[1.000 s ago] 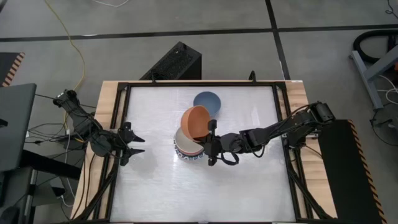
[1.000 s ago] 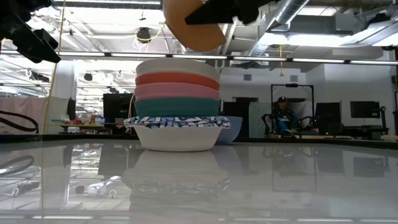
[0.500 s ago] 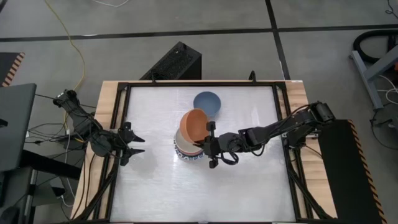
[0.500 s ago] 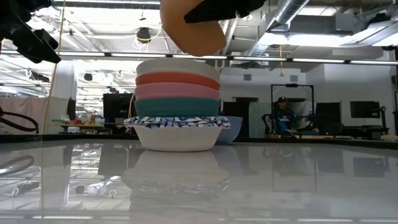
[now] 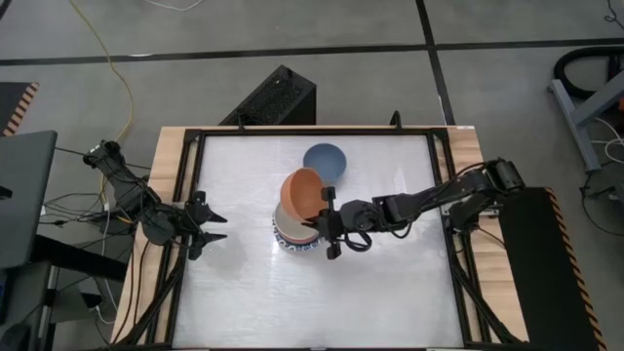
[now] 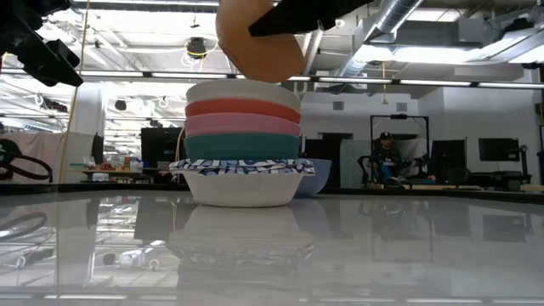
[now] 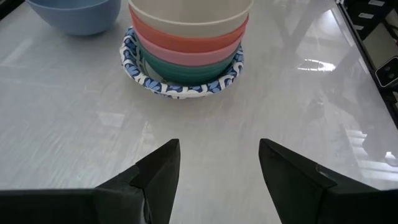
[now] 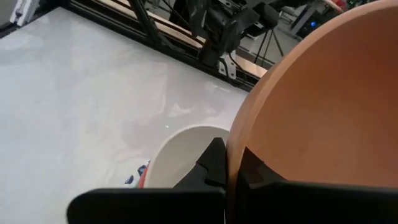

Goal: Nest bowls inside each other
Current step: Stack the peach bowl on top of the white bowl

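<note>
On my left, the left gripper (image 5: 216,226) waits at the table's (image 5: 390,292) edge, fingers spread, holding nothing. At mid-table I see the stack (image 6: 242,144): a white bowl with a blue patterned rim (image 7: 180,87) at the bottom, then green (image 6: 242,146), pink (image 6: 242,125), red (image 6: 242,108) and cream (image 6: 242,89) nested inside. Just above it hangs the orange bowl (image 5: 304,193), tilted, its rim pinched by the right gripper (image 5: 329,210). The blue bowl (image 5: 325,160) sits alone behind the stack. A seated person (image 6: 387,157) shows in the room beyond.
</note>
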Motion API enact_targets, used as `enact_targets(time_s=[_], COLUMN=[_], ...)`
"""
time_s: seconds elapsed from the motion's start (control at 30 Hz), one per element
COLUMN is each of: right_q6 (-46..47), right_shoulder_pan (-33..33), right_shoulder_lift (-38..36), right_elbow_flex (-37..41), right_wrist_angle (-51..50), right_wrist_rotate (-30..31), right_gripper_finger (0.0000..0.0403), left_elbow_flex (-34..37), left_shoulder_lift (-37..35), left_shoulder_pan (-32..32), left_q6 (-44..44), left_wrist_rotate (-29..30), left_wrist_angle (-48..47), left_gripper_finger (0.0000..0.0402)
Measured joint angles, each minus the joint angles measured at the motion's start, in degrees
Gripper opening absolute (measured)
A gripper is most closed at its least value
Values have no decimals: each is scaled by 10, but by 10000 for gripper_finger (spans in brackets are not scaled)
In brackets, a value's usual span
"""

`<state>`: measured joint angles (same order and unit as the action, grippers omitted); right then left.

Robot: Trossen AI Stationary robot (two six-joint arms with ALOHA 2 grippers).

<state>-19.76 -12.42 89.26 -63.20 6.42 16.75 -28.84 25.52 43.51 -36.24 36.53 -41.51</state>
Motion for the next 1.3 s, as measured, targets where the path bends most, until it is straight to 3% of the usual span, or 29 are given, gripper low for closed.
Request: enact_targets(time_s=[0.6,0.73,0.97,1.3], right_q6=[1,33,39,28], right_shoulder_pan=[22,36,48,37], right_shoulder_lift=[5,5,5,5], right_elbow_flex=[0,-21,-88,-135], right_wrist_angle=[-12,-73,-189,-234], right_wrist_rotate=[-68,-115,-124,-169], right_gripper_finger=[10,11,10,11], left_elbow_flex=[0,0,0,0], left_shoulder_lift=[0,0,0,0], left_shoulder_pan=[0,0,0,0], left_q6=[0,0,0,0], left_wrist_rotate=[0,0,0,0], left_wrist_angle=[0,0,0,0], left_gripper_finger=[208,208,208,208])
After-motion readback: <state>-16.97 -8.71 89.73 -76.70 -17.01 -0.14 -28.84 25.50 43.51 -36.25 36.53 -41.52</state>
